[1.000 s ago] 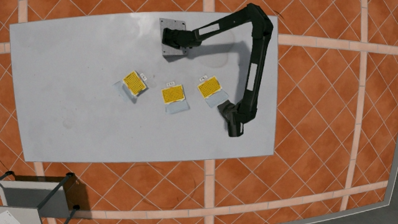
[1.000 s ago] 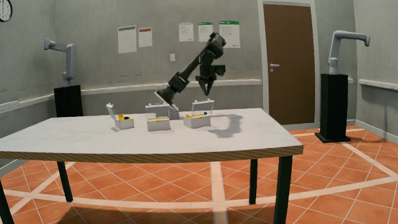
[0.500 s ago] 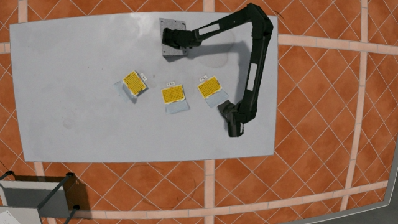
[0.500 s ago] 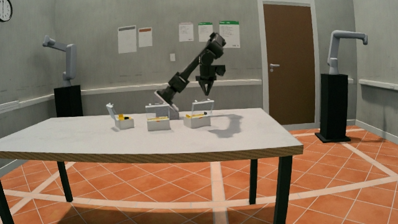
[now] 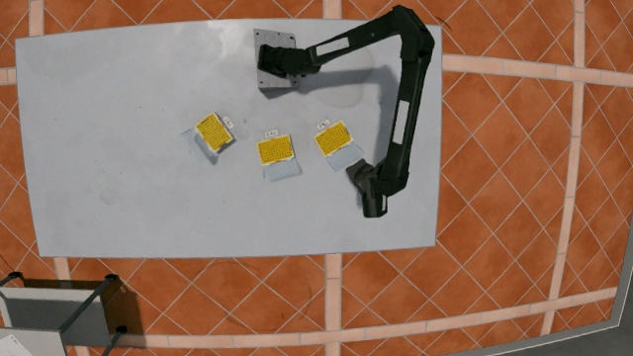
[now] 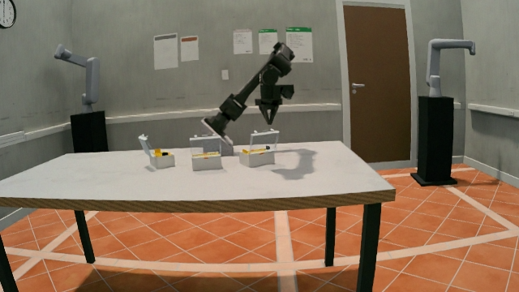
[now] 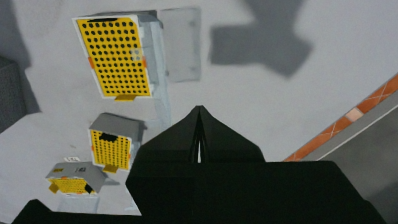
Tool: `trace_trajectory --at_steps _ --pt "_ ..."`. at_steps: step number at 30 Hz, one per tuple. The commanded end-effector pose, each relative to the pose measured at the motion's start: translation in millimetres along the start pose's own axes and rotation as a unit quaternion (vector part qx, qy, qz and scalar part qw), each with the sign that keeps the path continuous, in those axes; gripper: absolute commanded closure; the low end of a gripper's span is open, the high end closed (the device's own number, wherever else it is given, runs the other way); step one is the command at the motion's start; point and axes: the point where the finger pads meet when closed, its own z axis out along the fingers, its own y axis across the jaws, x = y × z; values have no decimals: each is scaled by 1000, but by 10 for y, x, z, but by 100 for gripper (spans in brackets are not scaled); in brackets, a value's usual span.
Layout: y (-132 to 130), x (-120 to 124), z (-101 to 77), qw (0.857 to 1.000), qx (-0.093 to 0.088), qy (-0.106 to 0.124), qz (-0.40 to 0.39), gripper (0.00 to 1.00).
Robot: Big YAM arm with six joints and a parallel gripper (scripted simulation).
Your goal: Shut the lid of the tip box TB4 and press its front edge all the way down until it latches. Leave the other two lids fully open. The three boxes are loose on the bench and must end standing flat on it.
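Note:
Three white tip boxes with yellow racks stand on the bench, and all their lids are open. They are the left box, the middle box and the right box. A small white label lies by each box, too small to read, so I cannot tell which box is TB4. My gripper is shut and empty. It points down and hangs above the bench just beyond the right box's clear lid.
The arm's grey base plate sits at the bench's back, behind the boxes. The bench's right edge is close to the arm. Two other robot arms on black pedestals stand away from the bench.

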Motion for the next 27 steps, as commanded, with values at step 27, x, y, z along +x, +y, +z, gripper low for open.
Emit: trace_trajectory --at_steps 27 --pt "-21 -37 124 1000 -4 -3 -2 100"
